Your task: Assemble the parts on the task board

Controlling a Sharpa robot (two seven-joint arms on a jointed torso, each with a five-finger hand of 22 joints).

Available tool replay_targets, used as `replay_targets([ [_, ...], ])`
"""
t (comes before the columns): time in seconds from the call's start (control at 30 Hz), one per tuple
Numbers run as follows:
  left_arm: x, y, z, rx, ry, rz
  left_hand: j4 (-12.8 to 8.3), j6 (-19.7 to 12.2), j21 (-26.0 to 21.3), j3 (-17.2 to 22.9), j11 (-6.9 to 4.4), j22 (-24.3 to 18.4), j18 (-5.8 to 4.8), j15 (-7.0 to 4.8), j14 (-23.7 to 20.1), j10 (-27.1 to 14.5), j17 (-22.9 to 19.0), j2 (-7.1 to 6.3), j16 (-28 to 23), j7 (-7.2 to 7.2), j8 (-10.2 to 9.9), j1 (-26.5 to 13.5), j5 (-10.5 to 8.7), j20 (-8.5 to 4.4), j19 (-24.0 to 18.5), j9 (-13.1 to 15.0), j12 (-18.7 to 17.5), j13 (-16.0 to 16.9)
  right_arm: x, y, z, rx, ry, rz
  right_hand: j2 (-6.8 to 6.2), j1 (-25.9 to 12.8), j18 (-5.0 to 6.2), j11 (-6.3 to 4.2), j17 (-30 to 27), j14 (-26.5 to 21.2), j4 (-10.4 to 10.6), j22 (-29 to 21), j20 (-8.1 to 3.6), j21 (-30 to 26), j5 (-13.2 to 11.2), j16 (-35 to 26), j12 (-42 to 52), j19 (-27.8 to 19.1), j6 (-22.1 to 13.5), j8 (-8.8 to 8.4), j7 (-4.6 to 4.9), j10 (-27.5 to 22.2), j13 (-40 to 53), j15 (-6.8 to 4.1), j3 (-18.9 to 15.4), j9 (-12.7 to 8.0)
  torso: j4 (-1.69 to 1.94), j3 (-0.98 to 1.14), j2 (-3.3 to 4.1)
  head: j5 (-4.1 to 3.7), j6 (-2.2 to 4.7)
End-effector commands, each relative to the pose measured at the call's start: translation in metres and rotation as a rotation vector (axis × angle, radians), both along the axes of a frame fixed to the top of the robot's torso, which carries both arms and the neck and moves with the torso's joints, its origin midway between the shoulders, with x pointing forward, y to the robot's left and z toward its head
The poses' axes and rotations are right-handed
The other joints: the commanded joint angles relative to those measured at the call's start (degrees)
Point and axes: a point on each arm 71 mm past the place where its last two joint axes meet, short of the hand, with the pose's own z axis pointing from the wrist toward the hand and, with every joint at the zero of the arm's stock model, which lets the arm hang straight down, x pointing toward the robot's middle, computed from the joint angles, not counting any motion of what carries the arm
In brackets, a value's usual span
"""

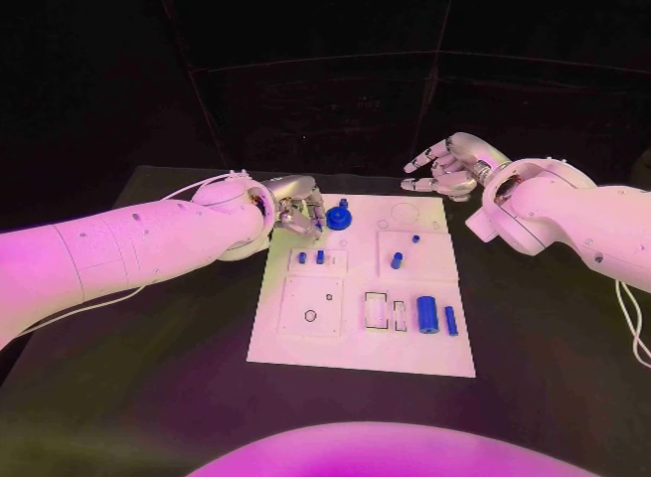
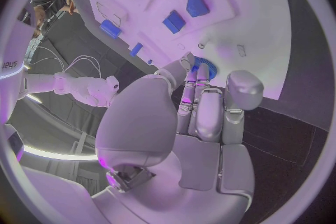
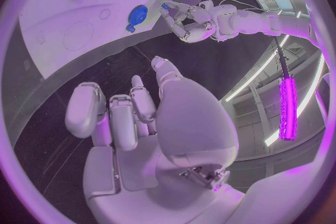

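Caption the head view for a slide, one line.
Left hand is beside the blue gear at the white board's far end; right hand hovers open beyond it.

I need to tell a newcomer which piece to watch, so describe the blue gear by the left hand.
Start at the white task board mid-table and go to its far edge. The blue gear sits there at the left hand. It alone is round and toothed; the other blue parts are plain pegs and cylinders.

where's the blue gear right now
In the head view the blue gear sits on the far left part of the white board, right beside the left hand, whose fingertips are short of it.
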Motion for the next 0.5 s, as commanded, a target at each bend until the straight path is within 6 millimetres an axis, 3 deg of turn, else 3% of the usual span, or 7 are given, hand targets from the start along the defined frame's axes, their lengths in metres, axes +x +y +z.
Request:
replay_targets([
  [0.03, 0.0001, 0.0027, -0.0029, 0.026, 0.035, 0.002, -0.2, 0.4, 0.1, 0.2, -0.03, -0.1, -0.70, -0.36, 0.4, 0.3, -0.1, -0.15, 0.2, 0.13, -0.2, -0.4, 0.20, -0.27, -0.1, 0.0, -0.2, 0.0, 0.0001, 0.0008, 0.0017, 0.002, -0.008, 0.007, 0.11, 0.1, 1.13, -0.09, 3.0, 3.6, 0.1, 0.0, -0.02, -0.2, 0.1, -0.1, -0.1, -0.2, -0.2, 0.19, -0.08, -0.4, 0.0, -0.35, 0.3, 0.0, -0.10, 0.00, 0.03, 0.07, 0.02],
  [0.5, 0.0018, 0.0037, -0.0086, 0.054, 0.067, 0.001, -0.1, 0.4, -0.1, -0.1, 0.02, -0.2, -0.68, -0.30, 0.2, 0.4, -0.5, -0.69, 0.0, 0.13, -0.5, -1.2, 0.15, -0.22, -0.2, 0.0, -0.6, 0.0, -0.0003, 0.0004, 0.0018, 0.002, -0.009, 0.006, 0.12, 0.1, 1.15, -0.10, 3.0, 3.6, 0.2, -0.2, -0.02, -0.3, 0.3, -0.2, 0.0, -0.3, -0.2, 0.25, -0.09, -0.3, 0.0, -0.36, 0.3, 0.0, -0.13, 0.07, 0.03, 0.05, -0.03],
])
